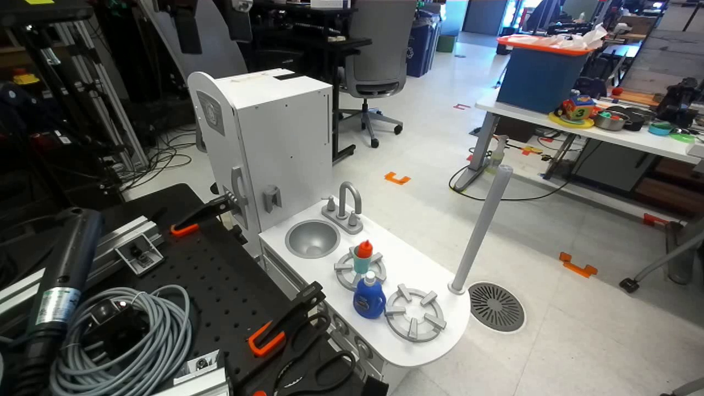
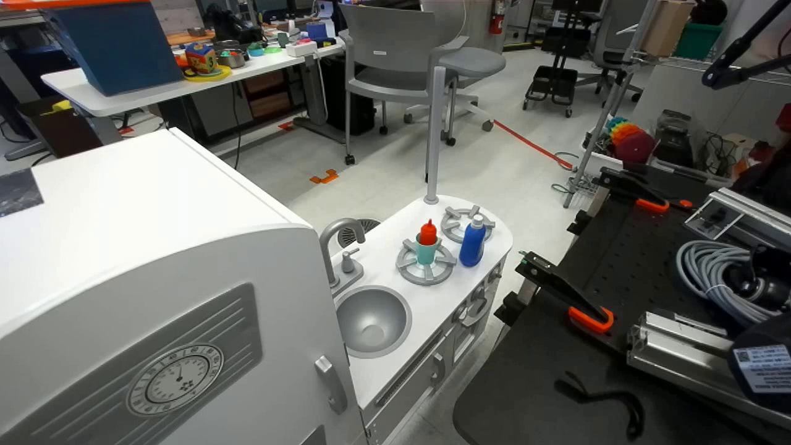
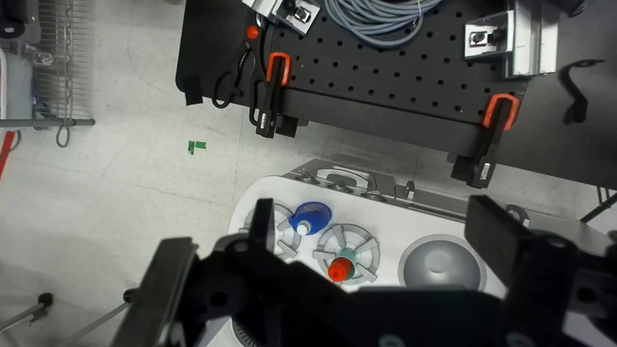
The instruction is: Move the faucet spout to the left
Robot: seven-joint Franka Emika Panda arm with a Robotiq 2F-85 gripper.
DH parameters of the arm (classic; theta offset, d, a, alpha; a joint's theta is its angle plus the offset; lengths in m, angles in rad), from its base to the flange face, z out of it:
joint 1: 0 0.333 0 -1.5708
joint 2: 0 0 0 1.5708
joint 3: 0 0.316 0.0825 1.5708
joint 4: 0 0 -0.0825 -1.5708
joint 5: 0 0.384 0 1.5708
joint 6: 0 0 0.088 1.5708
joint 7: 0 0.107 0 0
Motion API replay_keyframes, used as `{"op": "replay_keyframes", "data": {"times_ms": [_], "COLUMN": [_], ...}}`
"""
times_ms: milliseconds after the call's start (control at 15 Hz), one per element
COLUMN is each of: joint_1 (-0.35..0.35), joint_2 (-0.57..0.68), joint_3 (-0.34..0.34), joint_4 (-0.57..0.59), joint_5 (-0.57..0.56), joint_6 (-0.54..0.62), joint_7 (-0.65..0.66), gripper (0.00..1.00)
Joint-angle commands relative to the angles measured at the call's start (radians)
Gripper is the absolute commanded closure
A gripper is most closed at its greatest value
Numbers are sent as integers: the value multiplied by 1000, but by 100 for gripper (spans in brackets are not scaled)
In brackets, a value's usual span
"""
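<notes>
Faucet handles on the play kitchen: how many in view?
2. In an exterior view, one handle stands between the faucet spout and the white cabinet; the second handle is on the spout's other side, toward the teal cup. The wrist view shows neither. No others seem hidden.

Fingers [image 3: 499, 236] spread wide, white counter [image 3: 390, 219] below, blue bottle [image 3: 314, 216], red-and-teal container [image 3: 343, 264] on burner [image 3: 367, 246], gray basin [image 3: 441, 267]

The white counter [image 1: 410, 269] carries faucet [image 1: 342, 203], burners [image 1: 429, 298] and bottle [image 1: 369, 298].
</notes>
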Motion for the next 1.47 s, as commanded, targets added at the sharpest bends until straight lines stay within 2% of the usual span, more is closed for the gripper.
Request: {"op": "replay_keyframes", "data": {"times_ms": [0, 67, 133, 333, 667, 1000, 1200, 1400], "joint_1": [12, 7, 0, -2, 38, 95, 121, 154], "joint_2": [107, 148, 235, 387, 718, 1045, 1241, 1426], "joint_3": [-7, -4, -3, -13, -76, -178, -222, -260], "joint_4": [72, 98, 142, 214, 382, 588, 739, 914], "joint_5": [-26, -25, -28, -74, -229, -243, -229, -222], "joint_6": [-7, 2, 48, 154, 240, 461, 648, 750], "joint_7": [52, 74, 105, 169, 305, 269, 196, 111], "gripper": [0, 0, 0, 0, 0, 0, 0, 0]}}
